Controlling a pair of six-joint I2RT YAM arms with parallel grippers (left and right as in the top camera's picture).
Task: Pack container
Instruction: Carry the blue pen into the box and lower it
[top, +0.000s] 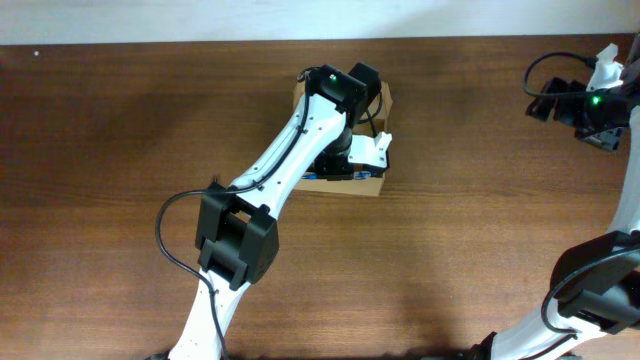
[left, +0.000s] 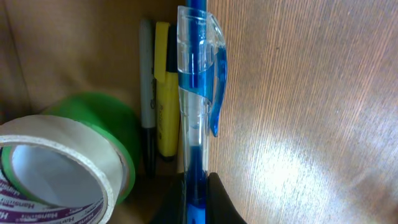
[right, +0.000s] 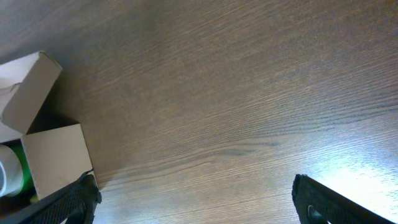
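Left wrist view: left gripper (left: 196, 208), jaws clamped on a blue pen (left: 198, 112) (rigid, slick). The cardboard container (left: 74, 43), just beside the jaws, is probably light and crushable, so grip walls, not flaps. Right gripper (right: 193, 202): jaws apart.

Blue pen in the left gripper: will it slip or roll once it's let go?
The blue pen looks like smooth, glossy plastic, pinched near its middle by the left gripper, so it may pivot or slip. Its clip should probably stop it rolling far. It looks rigid and likely light.
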